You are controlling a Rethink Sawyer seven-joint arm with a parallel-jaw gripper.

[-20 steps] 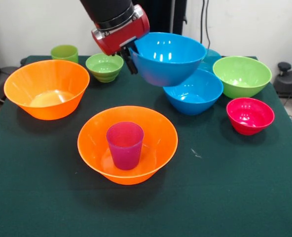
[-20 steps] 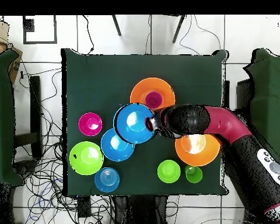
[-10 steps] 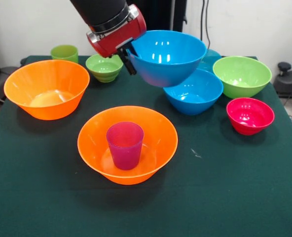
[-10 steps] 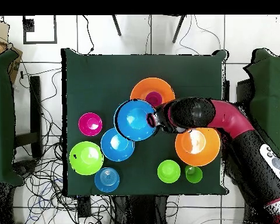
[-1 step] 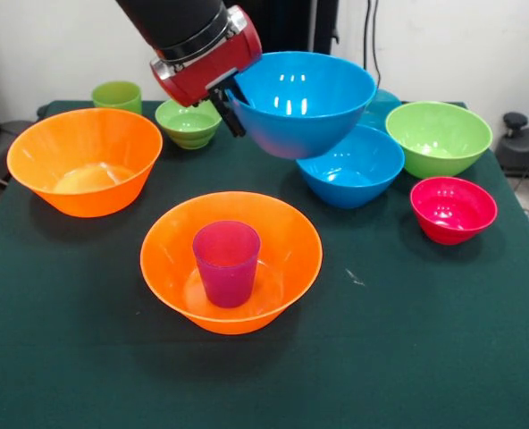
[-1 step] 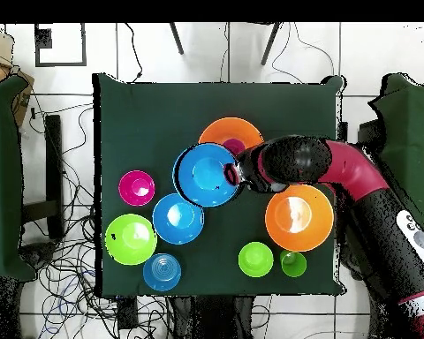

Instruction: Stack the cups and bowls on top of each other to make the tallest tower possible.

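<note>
While the arm (image 5: 188, 31) reached down at a slant from above, its gripper (image 5: 228, 105) pinched the rim of a blue bowl (image 5: 302, 100). That bowl hung tilted in the air, above and behind the orange bowl (image 5: 231, 259) holding the purple cup (image 5: 226, 262).

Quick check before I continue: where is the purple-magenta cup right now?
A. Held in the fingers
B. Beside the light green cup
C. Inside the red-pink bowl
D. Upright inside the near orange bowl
D. The purple-magenta cup stands upright inside the orange bowl nearest the front camera, while the gripper holds a blue bowl by its rim, raised above the table.
</note>
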